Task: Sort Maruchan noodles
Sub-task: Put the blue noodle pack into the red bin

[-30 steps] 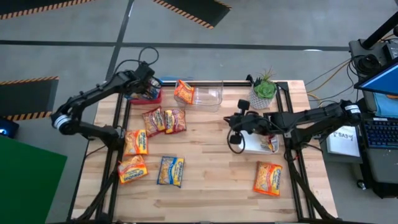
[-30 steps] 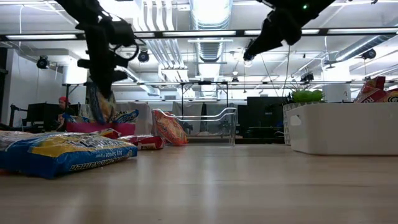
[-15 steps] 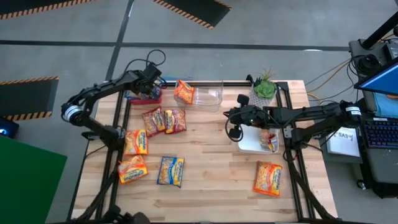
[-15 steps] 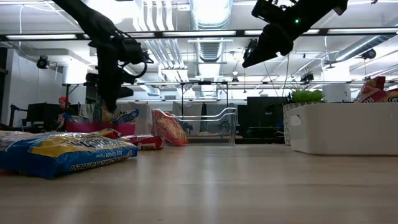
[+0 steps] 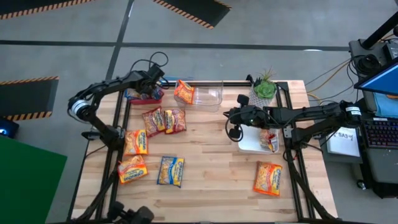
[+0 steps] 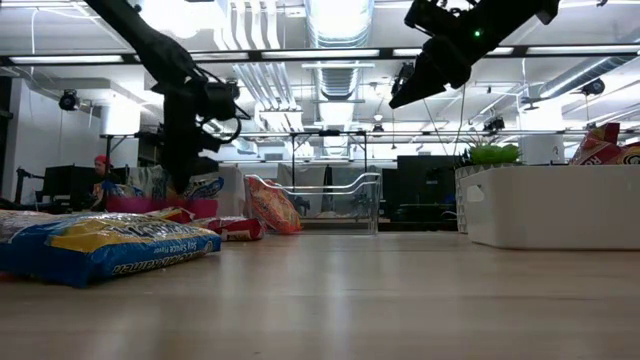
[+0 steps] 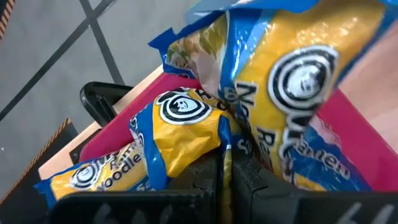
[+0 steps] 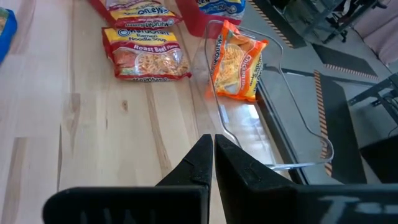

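Wooden table [image 5: 211,162] fills most of what we see from above, with the sorting already under way on it. We have three bins along the far side and right: a clear bin [image 5: 208,95] holding one orange packet [image 5: 183,91], a white bin [image 5: 252,144] with a packet [image 5: 268,140] propped inside, and a pink bin [image 5: 144,95] at the far left corner holding blue packets [image 7: 186,124]. Loose noodle packets [image 5: 163,120] lie in a cluster left of centre, more sit near the left edge, a blue one [image 5: 170,170] lies toward the front, and one [image 5: 268,177] rests alone at front right.

Our left gripper [image 5: 154,81] hangs over the pink bin with its fingers together on the edge of a blue packet; the other blue packets lie just beyond its tips. Our right gripper [image 5: 234,117] sits between the clear bin and the white bin, fingers pressed together and empty.

We judge the main risk to be at the pink bin: the packets there are heaped and one leans above the rim, so a careless lift of the left arm could snag it and drag it out. Slippery wrappers may also slide away from closing fingers. For the right arm, swinging low toward the loose cluster could clip the clear bin's thin wall and shove it off the far edge. Mixing colours up is the quieter danger.
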Robot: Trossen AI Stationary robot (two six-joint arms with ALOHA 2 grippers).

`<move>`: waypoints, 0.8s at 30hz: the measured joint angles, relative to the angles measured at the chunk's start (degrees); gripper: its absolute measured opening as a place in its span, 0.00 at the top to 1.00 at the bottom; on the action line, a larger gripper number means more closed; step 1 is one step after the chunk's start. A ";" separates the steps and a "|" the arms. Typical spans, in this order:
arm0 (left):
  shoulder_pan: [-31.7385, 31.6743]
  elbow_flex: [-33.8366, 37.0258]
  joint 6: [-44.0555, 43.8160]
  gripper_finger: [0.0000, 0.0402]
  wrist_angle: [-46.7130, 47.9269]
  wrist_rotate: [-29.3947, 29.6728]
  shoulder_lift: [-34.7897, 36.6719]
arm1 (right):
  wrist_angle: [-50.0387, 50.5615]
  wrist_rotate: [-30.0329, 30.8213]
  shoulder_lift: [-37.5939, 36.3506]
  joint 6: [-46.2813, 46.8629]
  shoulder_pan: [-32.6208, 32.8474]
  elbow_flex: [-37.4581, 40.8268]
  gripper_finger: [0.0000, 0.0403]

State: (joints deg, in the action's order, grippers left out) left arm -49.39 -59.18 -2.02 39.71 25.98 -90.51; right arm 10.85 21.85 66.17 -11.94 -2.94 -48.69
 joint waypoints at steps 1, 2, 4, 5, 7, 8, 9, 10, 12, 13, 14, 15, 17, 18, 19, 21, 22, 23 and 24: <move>0.00 0.02 0.00 1.00 -0.42 0.02 -0.22 | -0.02 0.00 0.00 0.00 0.00 0.00 0.98; 0.00 0.02 0.00 1.00 -0.72 0.05 -0.33 | 0.00 0.00 0.00 0.00 0.00 0.00 0.98; 0.00 -0.03 -0.01 1.00 -0.75 0.31 -0.38 | 0.00 0.00 0.00 0.00 0.00 0.00 0.98; 0.00 -0.04 -0.01 1.00 -0.75 0.31 -0.30 | 0.00 0.00 0.00 0.00 0.00 0.00 0.98; 0.00 -0.04 0.00 0.98 -0.70 0.31 0.14 | 0.00 0.00 0.02 0.00 0.00 0.00 0.98; 0.00 -0.04 0.00 0.97 -0.70 0.31 0.43 | 0.00 0.00 0.02 0.00 0.00 0.00 0.98; 0.00 -0.04 0.00 0.95 -0.68 0.33 0.67 | 0.00 0.00 0.02 0.00 0.00 0.00 0.98; 0.00 -0.04 0.00 0.94 -0.60 0.35 0.89 | 0.00 0.00 0.02 0.00 0.00 0.00 0.98; 0.10 -0.04 0.00 0.89 -0.29 0.35 1.65 | 0.00 0.00 0.02 0.13 0.00 0.00 0.98; 0.19 -0.04 0.00 0.87 -0.07 0.37 2.28 | 0.00 -0.02 0.02 0.35 0.00 0.00 0.98; 0.23 -0.04 0.00 0.85 0.13 0.42 2.96 | 0.00 -0.02 0.02 0.43 0.00 0.00 0.98; 0.28 -0.04 -0.01 0.83 0.32 0.44 3.64 | 0.02 -0.02 0.02 0.55 0.00 0.00 0.98; 0.62 -0.04 -0.22 0.79 0.55 0.46 4.97 | 0.00 -0.02 0.02 0.66 0.00 0.00 0.98; 0.92 -0.04 -0.51 0.77 0.81 0.48 5.71 | 0.00 -0.02 0.02 0.69 0.00 0.00 0.98; 1.39 -0.04 -1.03 0.76 1.07 0.48 6.61 | 0.00 -0.02 0.02 0.90 0.02 0.00 0.98; 2.90 -0.04 -2.70 0.73 1.60 0.49 8.57 | -0.01 -0.06 0.02 1.87 0.02 0.00 0.98; 3.90 0.05 -3.57 0.73 1.70 0.49 9.57 | -0.02 -0.32 0.02 2.35 0.02 0.00 0.98; 5.15 0.30 -4.36 0.72 1.67 0.50 10.66 | -0.02 -0.98 0.02 3.06 0.02 0.00 0.98; 6.64 0.57 -5.17 0.72 1.74 0.48 11.84 | -0.02 -1.73 0.02 3.56 0.02 0.00 0.98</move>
State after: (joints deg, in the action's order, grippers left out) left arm -42.74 -58.61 -7.19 41.45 26.46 -78.66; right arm 10.83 20.12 66.19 -8.39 -2.92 -48.69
